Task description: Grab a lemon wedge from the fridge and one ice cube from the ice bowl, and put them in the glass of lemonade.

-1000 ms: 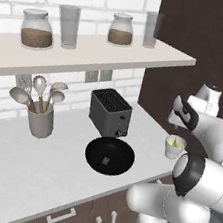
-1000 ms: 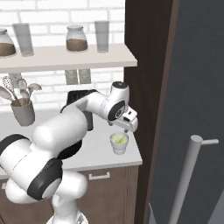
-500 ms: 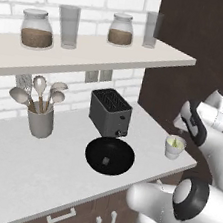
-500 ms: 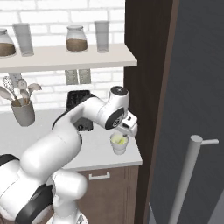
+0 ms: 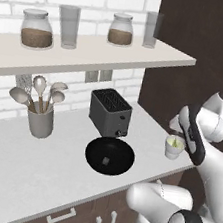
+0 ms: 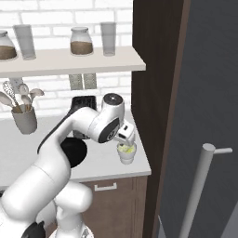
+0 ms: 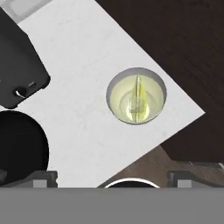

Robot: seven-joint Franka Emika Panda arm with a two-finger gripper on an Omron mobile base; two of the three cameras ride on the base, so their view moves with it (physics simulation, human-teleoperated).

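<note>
The glass of lemonade [image 7: 136, 95] stands near the counter's right corner, and a thin yellow lemon wedge [image 7: 138, 99] stands upright in its liquid. My gripper [image 7: 116, 178] hangs above the counter over the glass [image 6: 126, 153], open and empty, with its fingertips [image 7: 42, 178] spread wide. In the right base view the gripper [image 6: 126, 135] sits directly over the cup. The black ice bowl [image 5: 109, 156] lies left of the glass [image 5: 174, 146] and holds a tiny ice cube [image 5: 106, 160]. The grey fridge [image 6: 209, 83] rises at the far right.
A dark toaster [image 5: 109, 113] stands behind the bowl. A grey utensil holder [image 5: 40, 121] with spoons sits to the left. Jars and tumblers line the shelf [image 5: 92, 50] above. A dark brown cabinet panel [image 6: 158, 69] borders the counter's right end, and the fridge handle [image 6: 201, 186] juts out close by.
The arm's upper links have swung to the right in the left base view. The hand stays over the glass with its jaws open.
</note>
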